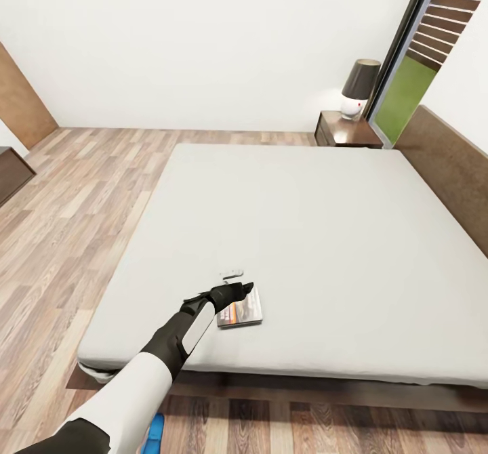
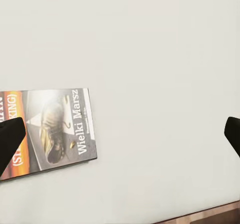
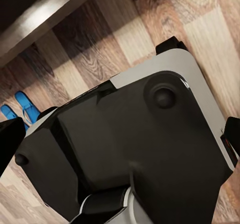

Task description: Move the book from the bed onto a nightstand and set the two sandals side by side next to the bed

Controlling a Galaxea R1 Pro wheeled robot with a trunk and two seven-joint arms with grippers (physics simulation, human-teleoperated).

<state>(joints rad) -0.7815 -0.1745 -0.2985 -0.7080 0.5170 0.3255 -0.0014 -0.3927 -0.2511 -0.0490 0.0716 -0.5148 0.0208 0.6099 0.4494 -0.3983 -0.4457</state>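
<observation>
At the lower left of the head view a sliver of bright blue, one of the sandals (image 1: 156, 432), lies on the wood floor (image 1: 61, 237) beside the robot's own body, just short of the foot of the bed (image 1: 285, 237). The right wrist view puts two blue sandals (image 3: 21, 109) at its left edge, close together on the planks near the dark bed frame, with the robot's base (image 3: 135, 149) across the centre. They look near the bed but not yet squared up as a pair.

Right of that, the left arm rises from the bottom left toward the lower centre, and the left gripper (image 1: 234, 291) hangs over the mattress at the far edge of the book (image 1: 240, 313). The book lies flat, cover up, near the foot of the bed, probably because it has yet to be lifted. In the left wrist view the two fingertips (image 2: 11, 139) stand far apart at opposite edges, jaws spread wide, holding nothing; one tip overlaps the book's end, and contact cannot be judged.

At the upper right a nightstand (image 1: 347, 132) stands by the headboard with a lamp (image 1: 358, 88) on it, well apart from the book.

The right gripper (image 3: 120, 144) has its dark tips at the frame's edges, spread and empty.
</observation>
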